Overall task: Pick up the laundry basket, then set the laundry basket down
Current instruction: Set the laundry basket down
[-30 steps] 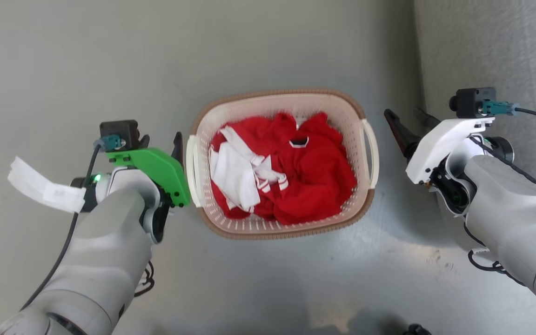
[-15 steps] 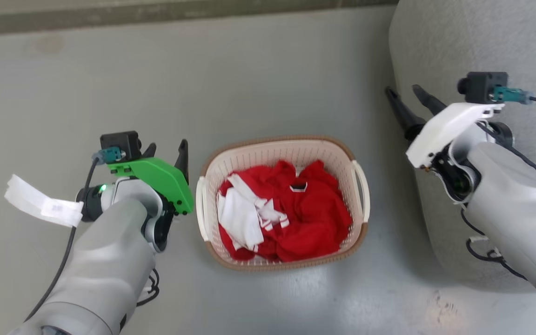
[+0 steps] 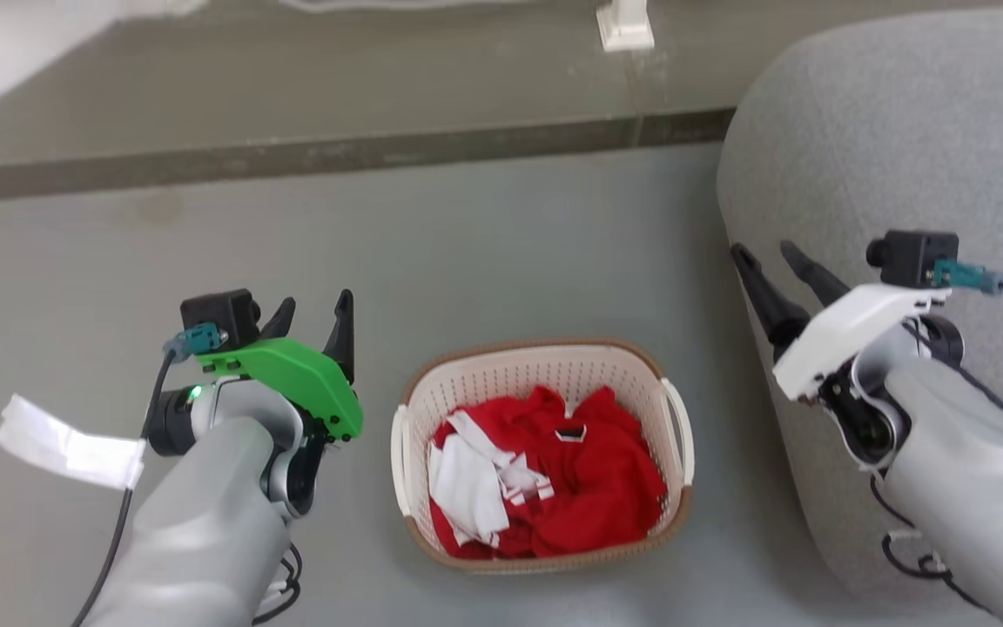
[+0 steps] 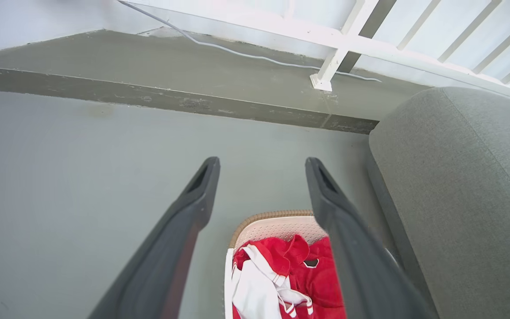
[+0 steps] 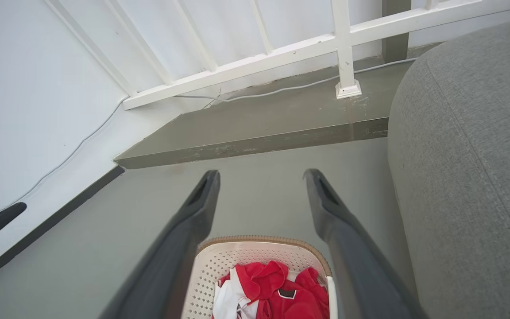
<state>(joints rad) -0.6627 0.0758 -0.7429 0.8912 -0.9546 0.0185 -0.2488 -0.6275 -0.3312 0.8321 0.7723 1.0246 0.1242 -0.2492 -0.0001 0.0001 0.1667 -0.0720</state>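
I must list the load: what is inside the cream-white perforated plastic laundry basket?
The cream-white perforated plastic laundry basket holds crumpled red clothing with white fabric parts. Anything beneath them is covered.

open floor left of laundry basket, grey sofa crowding right

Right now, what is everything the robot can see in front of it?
laundry basket: one, cream-white with brown rim, on the floor between the two arms.
clothes: a heap, red and white, inside the basket.
floor: one, grey-green.
raised step: one, darker grey-green, beyond the basket.
railing: one, white, standing on the step.
cable: one, white, lying along the step.
upholstered seat: one, grey, right of the basket.
left claw: one, dark fingers, green cover, open, left of the basket, holding nothing.
right claw: one, dark fingers, white cover, open, over the seat's edge.
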